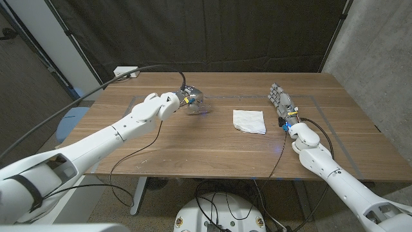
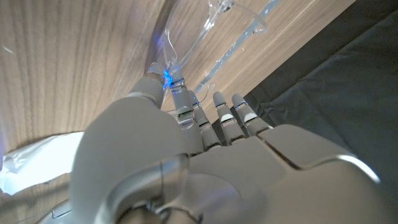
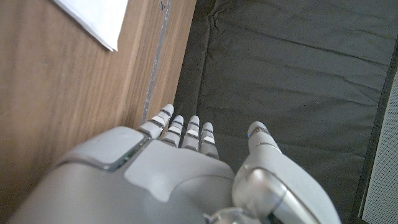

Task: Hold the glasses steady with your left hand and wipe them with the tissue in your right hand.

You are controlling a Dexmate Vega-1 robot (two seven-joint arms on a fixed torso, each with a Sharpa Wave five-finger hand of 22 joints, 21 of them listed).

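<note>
The glasses (image 1: 195, 102), clear-framed, are seen on the wooden counter (image 1: 193, 151) at about 11 o'clock from its centre, partly covered by the left hand (image 1: 175, 100). In the left wrist view the hand's fingers (image 2: 181, 102) are extended toward the transparent frame (image 2: 211, 31), and one fingertip with a blue light is seen at the frame; whether the fingers are clamped on the glasses or merely touching cannot be told. The tissue (image 1: 249, 121), a folded white square, is lying flat near the counter's centre, at 3 o'clock from the glasses and well apart from them. The right hand (image 1: 283, 103) is located at 2 o'clock from the tissue, near it but not touching. Its fingers (image 3: 186, 130) are held straight and side by side, the thumb set apart, with nothing held. A corner of the tissue (image 3: 93, 18) is visible in the right wrist view. A white box (image 1: 127, 73) is noted at the counter's far-left corner.
</note>
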